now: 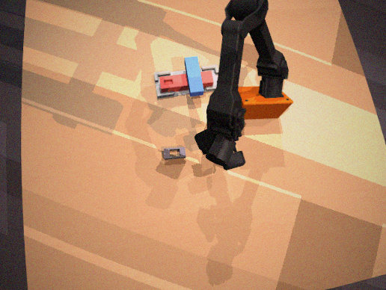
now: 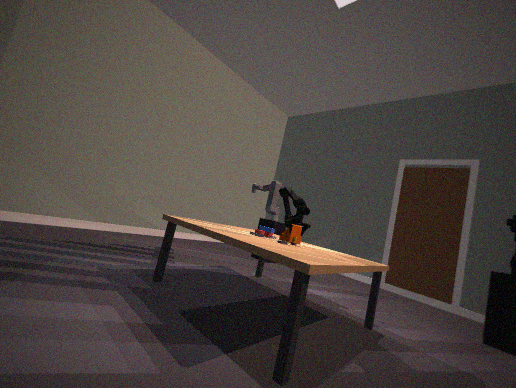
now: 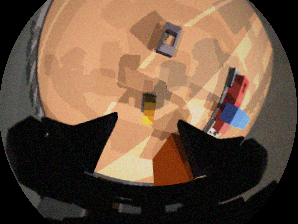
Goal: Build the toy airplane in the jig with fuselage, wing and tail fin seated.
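The red fuselage (image 1: 173, 83) (image 3: 239, 87) lies in the grey jig (image 1: 157, 90) (image 3: 230, 77). The blue wing (image 1: 194, 76) (image 3: 234, 115) lies across the fuselage's middle; its tab is hidden, so I cannot tell how deep it sits. The socket near the fuselage's left end, in the top view, shows empty. The yellow tail fin (image 3: 148, 120), with a dark grey part at its far end, is between and beyond my open fingertips in the wrist view; the arm hides it in the top view. My gripper (image 1: 221, 152) (image 3: 148, 119) is open and holds nothing.
A small grey rectangular frame (image 1: 166, 153) (image 3: 163, 49) lies on the table, left of the gripper in the top view. An orange block (image 1: 263, 109) (image 2: 296, 234) (image 3: 170, 162) stands right of the jig, at the arm's base. The forearm passes close to the jig's right end in that view.
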`<state>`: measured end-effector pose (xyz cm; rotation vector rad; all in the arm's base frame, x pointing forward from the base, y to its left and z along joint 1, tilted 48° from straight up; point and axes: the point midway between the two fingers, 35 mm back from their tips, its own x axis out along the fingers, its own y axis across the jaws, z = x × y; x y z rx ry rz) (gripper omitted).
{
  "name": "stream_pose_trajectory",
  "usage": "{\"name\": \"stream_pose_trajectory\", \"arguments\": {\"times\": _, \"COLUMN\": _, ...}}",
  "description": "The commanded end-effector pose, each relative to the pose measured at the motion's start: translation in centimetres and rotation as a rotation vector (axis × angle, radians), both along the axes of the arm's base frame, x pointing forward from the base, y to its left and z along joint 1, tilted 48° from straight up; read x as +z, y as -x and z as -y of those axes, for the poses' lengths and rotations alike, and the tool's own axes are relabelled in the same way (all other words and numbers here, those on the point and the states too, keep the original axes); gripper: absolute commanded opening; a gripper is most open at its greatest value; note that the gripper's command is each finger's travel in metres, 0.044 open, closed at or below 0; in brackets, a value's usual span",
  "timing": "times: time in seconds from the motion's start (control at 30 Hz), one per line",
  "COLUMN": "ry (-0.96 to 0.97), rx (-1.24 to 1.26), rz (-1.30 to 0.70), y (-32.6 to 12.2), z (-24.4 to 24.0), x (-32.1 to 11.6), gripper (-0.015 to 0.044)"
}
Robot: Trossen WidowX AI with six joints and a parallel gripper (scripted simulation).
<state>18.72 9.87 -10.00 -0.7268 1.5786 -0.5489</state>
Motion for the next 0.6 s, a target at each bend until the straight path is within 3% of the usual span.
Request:
{"name": "stream_pose_trajectory", "arguments": {"times": 0.0, "ry": 0.006, "rx": 0.008, "rz": -0.007, "y": 0.2, "z": 0.4, "x": -0.3, "gripper": 0.044}}
{"name": "stream_pose_trajectory", "arguments": {"times": 0.57, "ry": 0.007, "rx": 0.009, "rz": -0.007, "y": 0.2, "z": 2.4, "x": -2.1, "gripper": 0.044}}
